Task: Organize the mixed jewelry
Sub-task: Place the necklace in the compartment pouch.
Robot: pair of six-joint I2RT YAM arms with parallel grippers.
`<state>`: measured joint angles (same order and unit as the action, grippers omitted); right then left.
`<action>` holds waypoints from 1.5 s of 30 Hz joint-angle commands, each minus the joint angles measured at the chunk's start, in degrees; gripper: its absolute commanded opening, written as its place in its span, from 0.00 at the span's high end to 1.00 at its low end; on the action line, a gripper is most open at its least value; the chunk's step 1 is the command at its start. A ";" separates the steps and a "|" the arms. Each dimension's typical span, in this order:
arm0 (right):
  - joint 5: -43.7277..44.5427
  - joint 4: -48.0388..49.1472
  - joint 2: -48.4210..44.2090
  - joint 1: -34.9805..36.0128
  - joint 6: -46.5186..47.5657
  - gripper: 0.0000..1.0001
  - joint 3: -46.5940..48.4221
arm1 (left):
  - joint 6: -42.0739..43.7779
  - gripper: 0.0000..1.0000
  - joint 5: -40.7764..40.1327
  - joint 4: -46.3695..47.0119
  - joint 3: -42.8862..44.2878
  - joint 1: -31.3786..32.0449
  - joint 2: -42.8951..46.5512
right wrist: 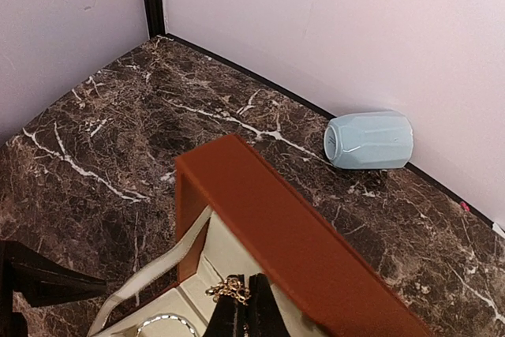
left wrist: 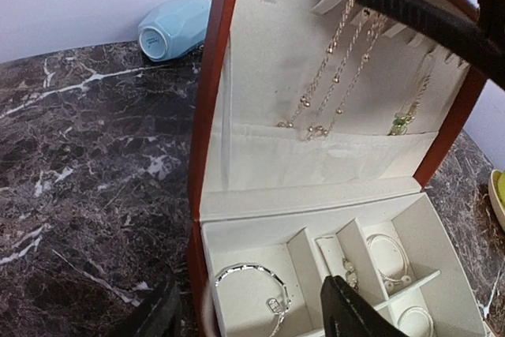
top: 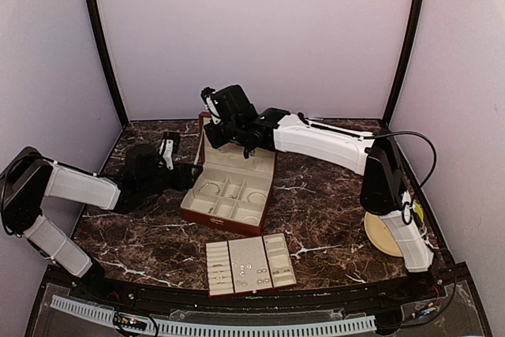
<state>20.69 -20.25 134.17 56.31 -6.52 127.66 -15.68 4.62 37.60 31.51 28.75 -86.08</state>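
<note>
Necklace chain pinched at the open lid of the box

Jewelry is spread over two places on the marble table [top: 316, 195]. The red-brown box [top: 229, 187] stands open with its lid upright. Inside the lid, thin gold chains [left wrist: 335, 69] hang with their long axis running from upper right down to lower left, the loose ends pointing down toward the cream pocket. The right gripper [right wrist: 246, 309] has its fingers pressed together on the top end of one chain, just above the lid's edge. The left gripper [left wrist: 252, 313] is spread, its two dark fingers at the left side of the box, near a silver bangle [left wrist: 248, 286] that lies flat in a back compartment. Closer to the arms, a separate tray [top: 250, 263] holds small rings and earrings [top: 251, 272], too small to tell their direction. A pale blue cup [right wrist: 371, 140] lies on its side by the back wall.
</note>
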 commanded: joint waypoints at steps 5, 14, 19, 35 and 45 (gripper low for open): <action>0.42 1.38 -0.40 -0.24 -1.81 1.00 1.42 | 0.21 0.37 0.84 1.36 -1.79 -0.69 6.10; 0.23 0.90 -0.99 -0.77 -2.85 1.00 1.15 | -5.10 0.34 0.14 -9.03 -2.15 -0.86 8.27; -0.37 0.74 -1.37 -0.93 -3.69 1.00 1.03 | -7.60 0.34 0.66 -11.81 -3.19 -0.82 7.27; -0.51 -0.99 -1.11 -1.51 -5.22 1.00 1.82 | -7.86 0.54 3.90 -13.67 -2.86 -0.74 2.59; -0.90 -1.50 -0.33 -2.08 -6.70 1.00 3.92 | -7.10 0.58 5.37 -12.47 -4.50 -0.72 2.61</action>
<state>20.32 -22.79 134.17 54.72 -11.92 129.14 -23.35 8.69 24.01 28.56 28.18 -83.57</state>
